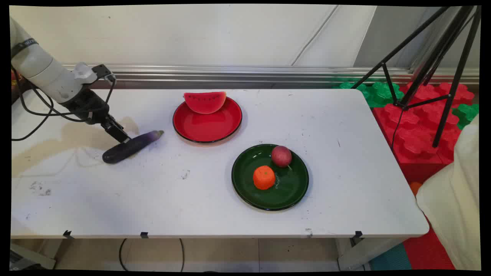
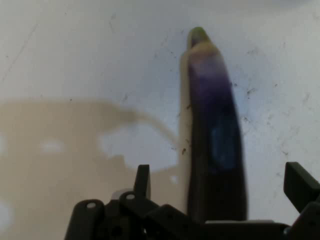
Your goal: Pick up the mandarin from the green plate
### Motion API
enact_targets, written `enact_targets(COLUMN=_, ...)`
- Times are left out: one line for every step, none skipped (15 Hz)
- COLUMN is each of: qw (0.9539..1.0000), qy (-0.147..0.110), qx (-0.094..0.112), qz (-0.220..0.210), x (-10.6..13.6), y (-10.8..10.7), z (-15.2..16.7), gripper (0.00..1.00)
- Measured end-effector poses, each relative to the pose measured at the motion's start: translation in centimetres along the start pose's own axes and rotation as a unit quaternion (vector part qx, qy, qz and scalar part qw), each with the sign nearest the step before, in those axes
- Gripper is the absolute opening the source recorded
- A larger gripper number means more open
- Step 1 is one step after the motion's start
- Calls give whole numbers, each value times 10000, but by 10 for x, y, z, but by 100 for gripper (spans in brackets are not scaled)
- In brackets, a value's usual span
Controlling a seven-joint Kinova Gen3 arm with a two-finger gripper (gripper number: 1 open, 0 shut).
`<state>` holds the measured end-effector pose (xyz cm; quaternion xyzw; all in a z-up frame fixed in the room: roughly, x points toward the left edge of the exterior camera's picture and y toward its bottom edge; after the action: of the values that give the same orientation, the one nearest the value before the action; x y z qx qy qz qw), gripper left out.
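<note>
Over at the left end of the counter, the white arm reaches down from the upper left with black cables looping off it, and its gripper is low over the purple eggplant. The fingers are spread wide, one on each side of the eggplant's dark, thick end; from the hand camera there is clear counter between each finger and the skin, so they straddle it without closing on it. The eggplant lies flat on the counter near the left edge, slanting from its blunt end nearer the front up to its small green stem tip, which points toward the back right. A pale tan shadow spreads over the counter surface around and to the left of it. Just right of the stem tip, near the back edge, sits a red plate with a watermelon slice resting on its far rim, rind down and the cut red face toward the room. Further right and closer to the front, about the middle of the counter, is a dark green plate carrying two pieces: an orange fruit toward its left and a dark red fruit near its back rim, close together but apart. Past the counter's right edge, a black tripod stands on red and green foam blocks.
</note>
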<state>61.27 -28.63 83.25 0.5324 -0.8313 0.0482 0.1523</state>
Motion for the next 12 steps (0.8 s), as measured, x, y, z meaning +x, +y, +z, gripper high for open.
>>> enact_targets(qw=10000, qy=17, qx=6, qz=15, x=-1, y=0, z=-1, gripper=100)
enact_targets(qw=10000, qy=40, qx=12, qz=38, x=-1, y=0, z=-4, gripper=100)
enact_targets(qw=10000, qy=61, qx=16, qz=64, x=-1, y=0, z=-6, gripper=100)
enact_targets(qw=9999, qy=97, qx=22, qz=105, x=-1, y=0, z=-9, gripper=100)
enact_targets(qw=9998, qy=127, qx=24, qz=151, x=-1, y=0, z=-13, gripper=100)
enact_targets(qw=9997, qy=157, qx=25, qz=199, x=-1, y=1, z=-17, gripper=100)
enact_targets(qw=9994, qy=199, qx=20, qz=277, x=0, y=2, z=-22, gripper=100)
enact_targets(qw=9990, qy=251, qx=4, qz=379, x=2, y=4, z=-27, gripper=100)
enact_targets(qw=9983, qy=311, qx=-18, qz=496, x=4, y=6, z=-32, gripper=100)
enact_targets(qw=9974, qy=371, qx=-46, qz=611, x=6, y=9, z=-37, gripper=100)
enact_targets(qw=9967, qy=414, qx=-71, qz=691, x=8, y=11, z=-40, gripper=100)
enact_targets(qw=9955, qy=474, qx=-115, qz=817, x=11, y=14, z=-44, gripper=100)
